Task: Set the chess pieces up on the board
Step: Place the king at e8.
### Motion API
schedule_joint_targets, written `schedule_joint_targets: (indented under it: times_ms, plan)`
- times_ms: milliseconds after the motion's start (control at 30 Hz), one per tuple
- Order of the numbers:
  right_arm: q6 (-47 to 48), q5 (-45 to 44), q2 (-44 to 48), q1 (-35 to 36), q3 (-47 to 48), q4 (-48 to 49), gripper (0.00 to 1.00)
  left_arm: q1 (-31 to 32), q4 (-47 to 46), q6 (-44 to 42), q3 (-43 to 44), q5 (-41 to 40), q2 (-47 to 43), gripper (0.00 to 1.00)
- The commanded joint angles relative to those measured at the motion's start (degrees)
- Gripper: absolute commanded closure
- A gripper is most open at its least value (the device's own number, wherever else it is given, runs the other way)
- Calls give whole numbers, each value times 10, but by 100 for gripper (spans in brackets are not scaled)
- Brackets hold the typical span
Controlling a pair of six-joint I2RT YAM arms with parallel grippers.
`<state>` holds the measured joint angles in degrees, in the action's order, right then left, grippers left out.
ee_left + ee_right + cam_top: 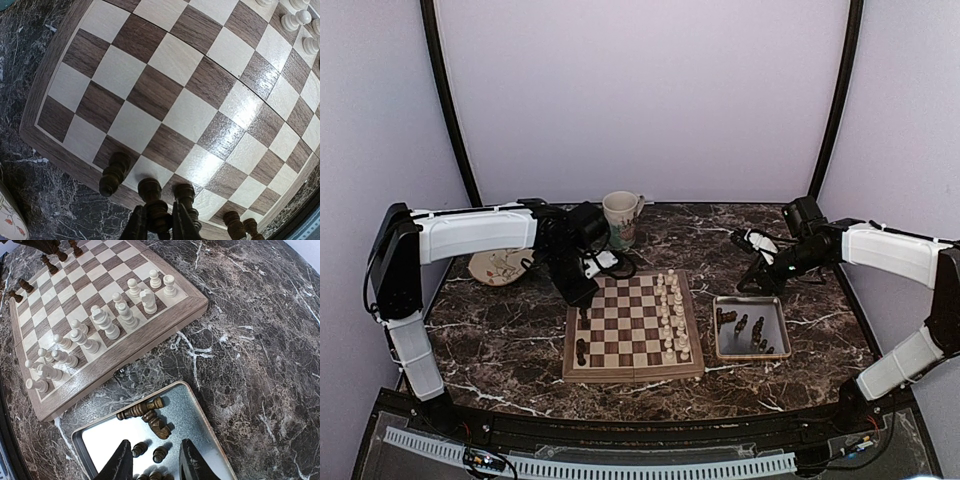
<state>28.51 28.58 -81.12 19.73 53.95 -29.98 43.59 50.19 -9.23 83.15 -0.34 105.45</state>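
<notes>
I saw one board [630, 325], one metal tray [751, 299], one mug [620, 218] and one patterned plate [498, 268]. Two robot arms reached over them, a left arm [470, 232] and a right arm [890, 250]. The white chessmen [148, 300] numbered sixteen, as near as I could count. Of the dark chessmen [114, 172], five showed along the board's left edge, and roughly six or seven more were in the tray.

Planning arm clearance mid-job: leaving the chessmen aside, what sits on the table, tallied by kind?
chessboard: 1
metal tray: 1
mug: 1
plate: 1, partly hidden behind the left arm
Total: 4
</notes>
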Motion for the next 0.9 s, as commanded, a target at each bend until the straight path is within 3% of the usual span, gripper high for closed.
schedule_joint_targets:
  times_ms: [0,533,867]
  plan:
    - [7,8,-5,0,5,4,68,-4,6,5,-5,2,-14,93]
    - [9,9,-11,0,5,2,68,-4,-1,5,-1,20,5,91]
    - [9,8,-14,0,6,1,67,-4,2,10,-1,1,-2,73]
